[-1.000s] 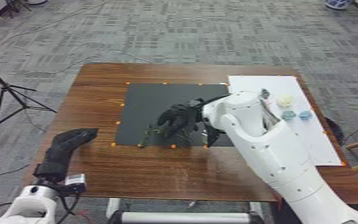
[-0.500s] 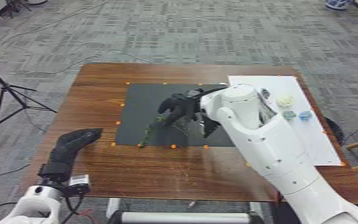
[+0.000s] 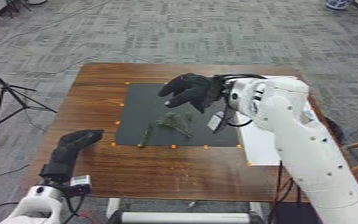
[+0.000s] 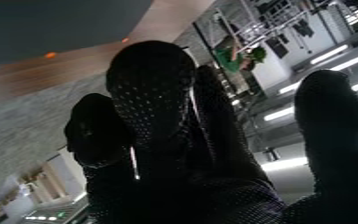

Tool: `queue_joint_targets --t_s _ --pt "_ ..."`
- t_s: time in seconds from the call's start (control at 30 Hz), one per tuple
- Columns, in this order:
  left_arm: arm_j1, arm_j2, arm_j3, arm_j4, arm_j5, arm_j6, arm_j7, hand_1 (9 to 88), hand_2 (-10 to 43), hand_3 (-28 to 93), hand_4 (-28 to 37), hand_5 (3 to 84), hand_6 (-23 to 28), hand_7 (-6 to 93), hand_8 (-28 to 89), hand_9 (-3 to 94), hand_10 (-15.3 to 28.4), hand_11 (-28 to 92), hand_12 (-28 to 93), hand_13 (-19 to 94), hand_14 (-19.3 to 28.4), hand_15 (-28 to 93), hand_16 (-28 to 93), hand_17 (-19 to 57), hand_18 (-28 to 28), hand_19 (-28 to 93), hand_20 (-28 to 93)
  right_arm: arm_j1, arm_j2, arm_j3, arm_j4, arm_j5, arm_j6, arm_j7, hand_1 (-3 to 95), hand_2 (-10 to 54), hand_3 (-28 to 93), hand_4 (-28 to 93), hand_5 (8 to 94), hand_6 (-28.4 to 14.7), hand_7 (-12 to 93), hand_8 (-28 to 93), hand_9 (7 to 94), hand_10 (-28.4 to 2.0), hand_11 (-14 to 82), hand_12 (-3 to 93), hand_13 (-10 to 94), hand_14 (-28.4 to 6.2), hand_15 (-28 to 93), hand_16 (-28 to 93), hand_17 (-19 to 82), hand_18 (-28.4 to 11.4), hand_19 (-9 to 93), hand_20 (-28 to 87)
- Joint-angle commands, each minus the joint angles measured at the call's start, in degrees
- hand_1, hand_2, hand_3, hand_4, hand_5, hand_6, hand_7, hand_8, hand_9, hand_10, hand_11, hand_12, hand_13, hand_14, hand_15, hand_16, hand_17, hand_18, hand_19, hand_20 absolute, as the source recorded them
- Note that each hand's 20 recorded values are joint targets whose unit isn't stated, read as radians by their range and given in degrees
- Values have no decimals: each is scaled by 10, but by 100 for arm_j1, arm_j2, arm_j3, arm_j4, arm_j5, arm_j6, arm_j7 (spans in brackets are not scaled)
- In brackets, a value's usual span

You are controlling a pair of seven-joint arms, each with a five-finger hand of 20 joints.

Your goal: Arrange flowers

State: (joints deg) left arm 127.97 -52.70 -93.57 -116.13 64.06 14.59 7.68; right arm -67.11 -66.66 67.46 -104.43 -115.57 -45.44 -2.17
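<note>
Green sprig on black mat, near edge. Likely light, bendy, easily bruised; pinch mid-stem. Axis roughly near-to-far, flower end unclear. Leafier bunch just right of it, one stem slanting near-right. Right hand empty above mat, fingers apart. Left hand empty, fingers bent.

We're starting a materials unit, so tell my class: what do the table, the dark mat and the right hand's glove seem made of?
Table: wood or wood-look laminate, smooth; brown with streaky grain.
Dark mat: matt, perhaps paper or cloth; its surface is even and dull.
Glove on the right hand: black fabric, textured; small pale dots speckle it.
</note>
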Motion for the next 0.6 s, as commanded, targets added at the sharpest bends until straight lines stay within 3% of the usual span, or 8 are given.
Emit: queue_joint_targets --t_s 0.03,0.3,0.6 --pt "-39 -65 35 55 18 -147 -124 269 -10 701 -247 500 31 187 -86 458 134 200 120 338 157 164 20 6 137 131 181 -560 522 184 45 -122 -185 370 172 99 624 -131 420 -37 110 -40 576 -154 73 104 901 -60 537 284 538 -206 932 501" --pt "39 -83 -18 27 0 -131 -150 269 -9 700 -247 500 32 185 -85 458 134 200 119 338 155 163 20 6 137 131 181 -1009 633 387 112 -48 -175 567 170 98 622 -130 400 -40 104 -39 585 -156 74 105 903 -61 533 289 539 -208 932 506" --pt "23 -119 4 42 9 -206 -175 268 -9 699 -246 500 32 185 -86 458 134 200 120 337 156 164 21 6 138 131 181 -1268 448 357 132 60 -147 505 172 99 619 -129 458 -58 277 -36 568 -156 71 105 901 -61 532 292 536 -206 932 504"
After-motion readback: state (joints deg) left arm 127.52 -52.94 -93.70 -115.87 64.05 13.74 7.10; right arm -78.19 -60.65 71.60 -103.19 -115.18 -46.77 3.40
